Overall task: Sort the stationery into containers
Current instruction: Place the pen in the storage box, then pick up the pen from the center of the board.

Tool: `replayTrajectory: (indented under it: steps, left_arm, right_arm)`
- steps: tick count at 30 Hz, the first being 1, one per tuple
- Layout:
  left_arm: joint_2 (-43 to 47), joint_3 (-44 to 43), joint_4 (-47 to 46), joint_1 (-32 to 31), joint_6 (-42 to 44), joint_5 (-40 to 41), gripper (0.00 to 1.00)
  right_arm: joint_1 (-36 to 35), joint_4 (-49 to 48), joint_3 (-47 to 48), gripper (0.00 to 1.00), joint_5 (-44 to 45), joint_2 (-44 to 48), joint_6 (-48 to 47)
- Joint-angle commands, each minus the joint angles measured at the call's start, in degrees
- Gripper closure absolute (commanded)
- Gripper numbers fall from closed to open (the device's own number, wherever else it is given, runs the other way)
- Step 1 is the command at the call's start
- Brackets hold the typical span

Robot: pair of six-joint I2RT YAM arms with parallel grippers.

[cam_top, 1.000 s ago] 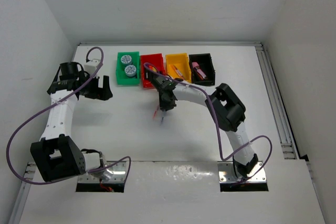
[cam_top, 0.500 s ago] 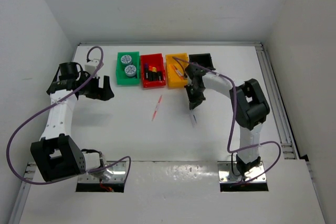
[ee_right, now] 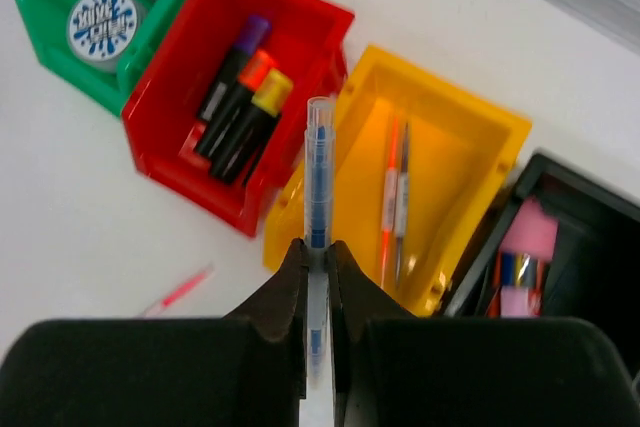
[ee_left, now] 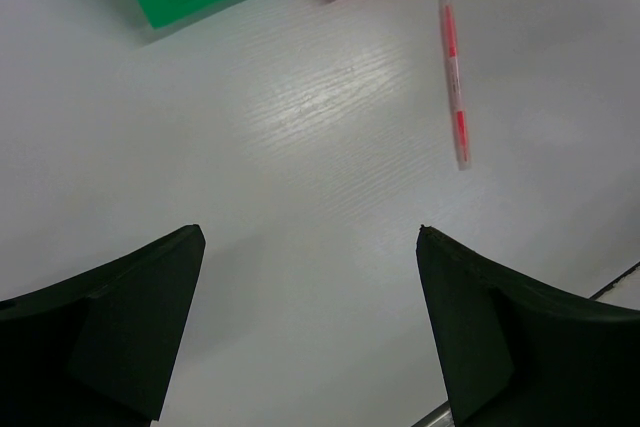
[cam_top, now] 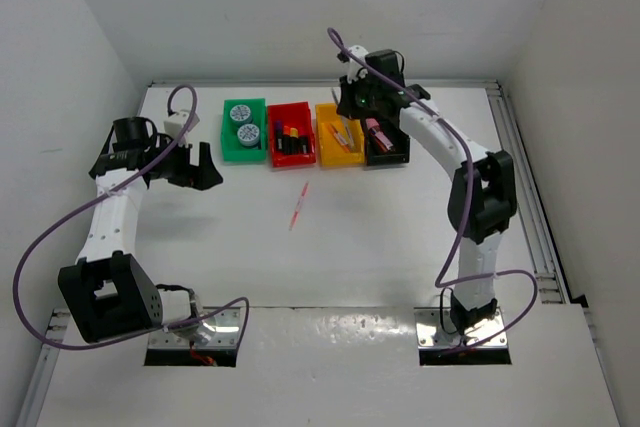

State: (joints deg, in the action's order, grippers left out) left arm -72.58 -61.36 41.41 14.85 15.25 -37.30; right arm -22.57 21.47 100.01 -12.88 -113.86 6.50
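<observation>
- Right wrist camera: the right gripper [ee_right: 317, 259] is clenched on a thin translucent grey pen with a blue core [ee_right: 318, 172]. The pen runs straight up the centre of the frame, its tip showing against the spot where the red and yellow-orange bins meet.
- The small red plastic bin [ee_right: 300, 12], left of centre, holds four short black highlighters [ee_right: 235, 107] (visible caps purple, orange and yellow, side by side).
- The yellow-orange plastic bin [ee_right: 460, 112], right of centre, holds two thin pens [ee_right: 392, 187], one orange-pink and one grey.
- The green plastic bin [ee_right: 65, 57] at upper left carries two round blue-white rolls [ee_right: 103, 23]. The black plastic bin [ee_right: 580, 187] at the right edge contains a small pink block [ee_right: 530, 232].
- Top external camera: a thin pink pen [cam_top: 299, 205] lies alone on the white table [cam_top: 400, 237], below the red bin in the frame.
- Left wrist camera: the left gripper [ee_left: 310, 232] hangs released, its fingers wide apart above bare table, with the pink pen at upper right.
</observation>
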Motion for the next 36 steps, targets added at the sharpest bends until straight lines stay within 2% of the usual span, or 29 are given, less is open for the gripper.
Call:
replayTrajectory:
  steps: [1, 6, 10, 18, 19, 20, 24, 27, 29, 30, 31, 33, 34, 36]
  left_arm:
    - [-0.02, -2.8, -2.21, 0.88, -0.74, -2.34, 0.06]
    - [0.24, -2.97, -2.39, 1.06, -0.48, -0.59, 0.07]
    - [1.03, -2.71, -1.86, 1.49, 0.66, -0.06, 0.06]
    - [1.21, -2.09, -1.33, 2.02, 1.19, 0.12, 0.06]
    - [1.3, -2.27, -1.16, 2.02, 1.19, 0.12, 0.06]
    - [1.21, -2.44, -1.15, 2.02, 1.19, 0.12, 0.06]
    - [1.12, -3.41, -0.63, 2.02, 1.45, -0.31, 0.06]
    - [1.12, -4.2, 0.34, 2.02, 1.89, -1.02, 0.06]
    - [1.38, -4.12, 0.34, 2.2, 1.89, -1.28, 0.06]
    - [1.65, -4.03, 0.34, 2.11, 1.89, -1.63, 0.06]
    - [1.82, -3.94, 0.51, 2.11, 1.89, -1.81, 0.06]
    - [2.09, -3.76, 0.17, 2.02, 0.93, -1.73, 0.06]
    - [2.17, -3.59, -0.1, 2.11, 0.14, -1.38, 0.06]
    - [2.18, -3.41, -0.19, 2.02, -1.44, -0.41, 0.07]
  right_arm:
    - [-0.63, -11.44, 0.55, 1.0, -1.7, -3.11, -5.78]
    - [-1.6, -20.85, 0.01, 1.0, -0.48, -7.33, -13.78]
    - [-1.95, -21.03, 2.12, 1.0, -0.21, -9.88, -18.62]
    - [-2.31, -18.76, -0.78, 0.98, 2.07, -10.5, -22.94]
    - [-2.22, -17.79, -1.39, 0.95, 2.34, -10.5, -22.76]
    - [-2.22, -17.52, -1.74, 0.8, 3.12, -10.15, -22.15]
    - [-2.39, -12.45, 0.61, 0.4, 4.53, -9.54, -20.74]
    - [-3.0, -7.52, 4.48, 0.35, 4.19, -8.31, -17.85]
    - [-3.27, -6.45, 4.76, 0.36, 1.74, -4.8, -15.57]
    - [-3.88, -5.31, 4.24, 0.38, -3.24, -3.31, -15.03]
    - [-4.32, -4.69, 3.97, 0.49, -4.77, -0.51, -12.94]
    - [-6.51, -1.89, 3.01, 0.64, -5.31, 1.7, -9.6]
    - [-7.66, -1.0, 2.39, 0.7, -4.87, 3.72, -4.79]
    - [-10.56, 1.71, -1.19, 0.69, -2.34, 5.84, 0.24]
